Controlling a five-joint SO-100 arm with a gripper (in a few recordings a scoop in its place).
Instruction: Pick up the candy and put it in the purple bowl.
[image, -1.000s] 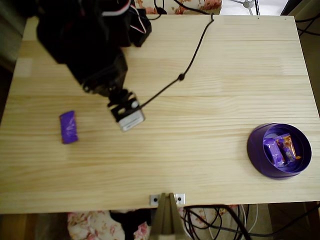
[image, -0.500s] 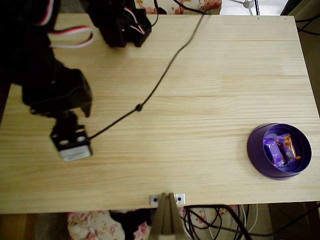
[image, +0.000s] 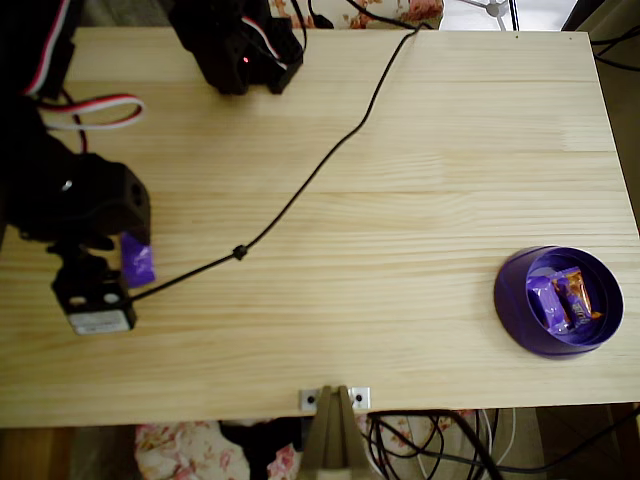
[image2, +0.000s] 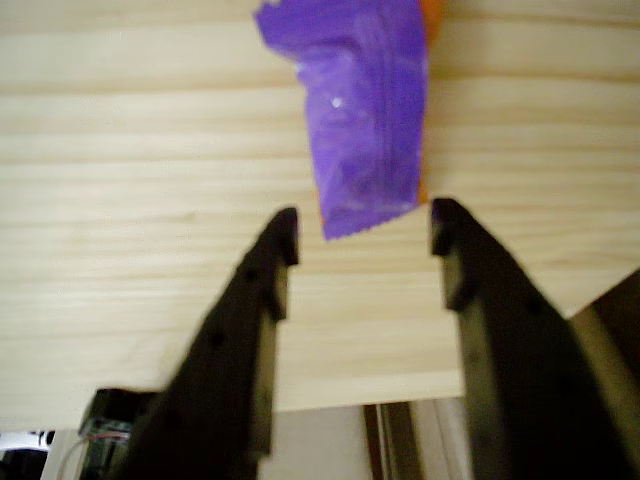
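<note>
One candy (image: 138, 261) lies flat on the wooden table (image: 400, 150) near its 9 o'clock edge in the overhead view, partly covered by the black arm (image: 70, 195). In the wrist view the same purple wrapper (image2: 360, 110) sits at 12 o'clock, with a sliver of orange showing along its right side. Its lower, crimped end reaches just into the gap between the two black fingers (image2: 255, 300). The gripper (image2: 362, 228) is partly open, released, with nothing between its jaws and neither finger touching the wrapper.

One purple bowl (image: 512, 300) stands well apart, toward 4 o'clock on the table. Inside it lie two more wrapped candies (image: 562, 300): one purple on the left, one orange beside it on the right, touching each other.

One black cable (image: 330, 150) runs across the tabletop from the 12 o'clock edge down toward the arm's camera block (image: 97, 308).
</note>
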